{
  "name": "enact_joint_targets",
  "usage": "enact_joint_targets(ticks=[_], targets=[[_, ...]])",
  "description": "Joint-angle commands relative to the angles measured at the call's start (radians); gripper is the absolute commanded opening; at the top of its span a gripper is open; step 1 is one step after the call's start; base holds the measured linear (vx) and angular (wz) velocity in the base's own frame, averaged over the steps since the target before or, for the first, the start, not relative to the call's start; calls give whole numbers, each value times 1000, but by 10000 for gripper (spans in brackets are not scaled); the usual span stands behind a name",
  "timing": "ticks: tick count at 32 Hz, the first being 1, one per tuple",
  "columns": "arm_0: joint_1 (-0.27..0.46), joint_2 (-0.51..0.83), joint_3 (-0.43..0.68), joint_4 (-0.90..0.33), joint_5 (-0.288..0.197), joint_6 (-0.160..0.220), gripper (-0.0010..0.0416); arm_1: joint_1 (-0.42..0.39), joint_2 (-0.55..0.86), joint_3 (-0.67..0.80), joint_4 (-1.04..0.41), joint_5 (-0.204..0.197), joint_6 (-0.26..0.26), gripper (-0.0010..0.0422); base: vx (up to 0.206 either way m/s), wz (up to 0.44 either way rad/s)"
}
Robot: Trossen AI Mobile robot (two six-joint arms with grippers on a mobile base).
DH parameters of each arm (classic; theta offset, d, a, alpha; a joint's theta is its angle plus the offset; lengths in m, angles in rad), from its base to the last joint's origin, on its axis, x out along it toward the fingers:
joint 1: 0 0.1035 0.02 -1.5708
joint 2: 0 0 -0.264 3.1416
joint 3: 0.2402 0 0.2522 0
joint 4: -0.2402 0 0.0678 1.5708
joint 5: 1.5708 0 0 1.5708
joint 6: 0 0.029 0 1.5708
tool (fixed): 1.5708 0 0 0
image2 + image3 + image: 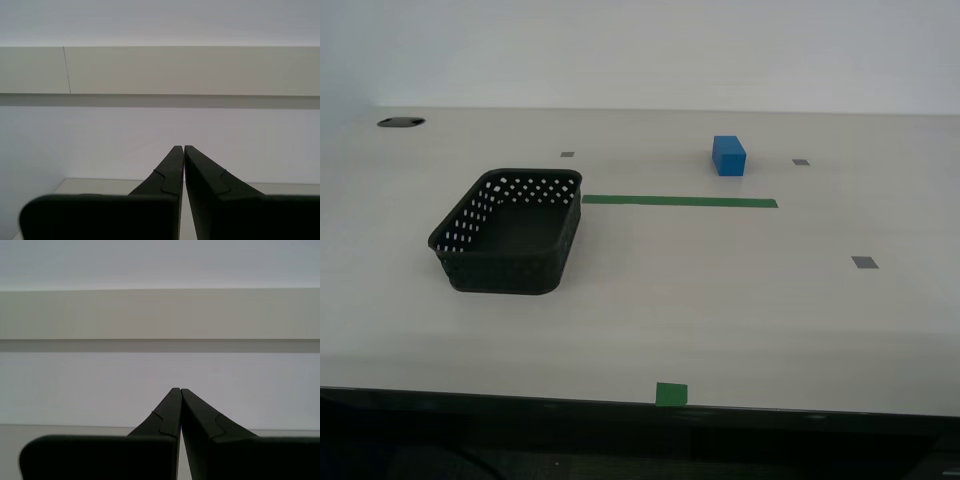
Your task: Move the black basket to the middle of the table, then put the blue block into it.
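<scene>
My first gripper and my second gripper are both pinched closed on nothing, aimed at the wall, well away from the shallow perforated black plastic basket and the small solid blue block, which stand apart on the pale beige table. The basket is probably light and stiff; grip its rim.

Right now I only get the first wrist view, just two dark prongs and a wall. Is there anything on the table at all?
Observer: Yes. In the exterior view the black basket sits on the table, toward that view's left.
Operator: Is anything inside it?
Observer: No, it looks empty. The blue block stands apart from it, farther back and toward that view's right, beyond a green tape strip.
Operator: And the other arm, is it holding something?
Observer: No. In the second wrist view my second gripper has its jaws together on nothing, facing a wall, much like my first gripper. Neither arm shows in the exterior view.
</scene>
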Motion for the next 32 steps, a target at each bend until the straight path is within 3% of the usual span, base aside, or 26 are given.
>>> enact_joint_targets(ticks=[1,32], targets=[[0,0,1,3,0,0,0,1,0,1,5,-1,-1,0,0,0],[0,0,1,3,0,0,0,0,0,0,5,-1,-1,0,0,0]])
